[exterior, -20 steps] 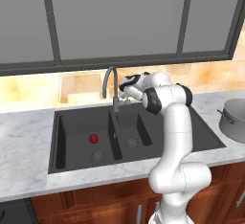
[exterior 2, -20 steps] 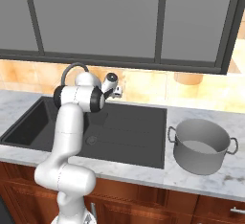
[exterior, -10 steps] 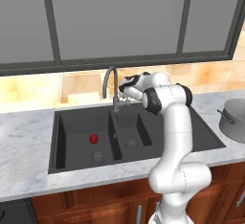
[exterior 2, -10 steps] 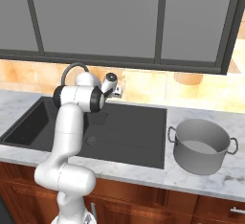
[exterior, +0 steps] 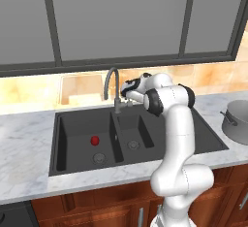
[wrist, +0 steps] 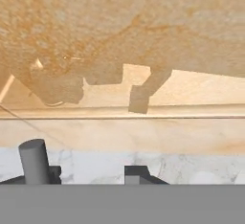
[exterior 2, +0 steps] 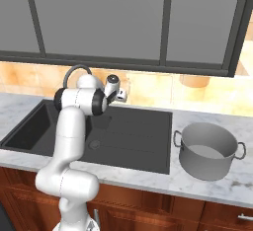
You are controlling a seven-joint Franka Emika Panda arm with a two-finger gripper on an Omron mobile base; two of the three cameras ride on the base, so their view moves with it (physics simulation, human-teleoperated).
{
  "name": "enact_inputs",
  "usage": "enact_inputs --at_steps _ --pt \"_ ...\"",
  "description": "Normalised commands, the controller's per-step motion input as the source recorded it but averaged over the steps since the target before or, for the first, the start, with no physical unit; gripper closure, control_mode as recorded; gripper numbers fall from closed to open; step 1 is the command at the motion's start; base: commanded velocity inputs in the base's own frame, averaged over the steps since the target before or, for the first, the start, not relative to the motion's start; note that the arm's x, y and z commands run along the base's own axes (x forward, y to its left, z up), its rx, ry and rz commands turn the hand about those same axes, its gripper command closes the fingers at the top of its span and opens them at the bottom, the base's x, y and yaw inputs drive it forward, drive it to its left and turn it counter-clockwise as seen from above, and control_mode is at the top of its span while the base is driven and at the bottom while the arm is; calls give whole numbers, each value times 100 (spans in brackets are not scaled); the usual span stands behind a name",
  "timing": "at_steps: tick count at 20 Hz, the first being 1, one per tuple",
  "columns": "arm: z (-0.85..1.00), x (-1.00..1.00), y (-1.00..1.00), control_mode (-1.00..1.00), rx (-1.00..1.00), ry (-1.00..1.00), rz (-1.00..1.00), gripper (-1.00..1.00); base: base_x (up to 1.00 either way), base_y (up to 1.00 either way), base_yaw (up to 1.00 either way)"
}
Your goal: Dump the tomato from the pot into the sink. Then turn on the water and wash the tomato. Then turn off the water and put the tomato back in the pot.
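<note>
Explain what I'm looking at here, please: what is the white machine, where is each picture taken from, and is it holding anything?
The white machine is a robot arm on a mobile base in a simulated kitchen. Two pictures come from cameras on the base, behind the arm to its left and right; the third looks along the gripper toward the tan wall. The gripper is up at the grey faucet, behind the black sink. Its jaws are shut, but whether they grip the faucet's handle cannot be told. In the hand view a grey cylinder stands just beside one dark fingertip. The tomato, small and red, lies in the wide basin near a drain. The pot stands on the marble counter beside the sink and looks empty.
</note>
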Motion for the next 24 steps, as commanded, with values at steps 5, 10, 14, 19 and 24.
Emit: enact_inputs --at_steps 5,10,14,19,24 --pt "-3 13 -74 -100 0 5 -20 100 0 0 0" --pt "-2 20 -75 -100 0 8 -19 100 0 0 0" --pt "-7 24 -86 -100 3 11 -16 100 0 0 0" --pt "-16 20 -94 -100 7 14 -15 100 0 0 0" --pt "-31 16 -95 -100 11 18 -15 100 0 0 0"
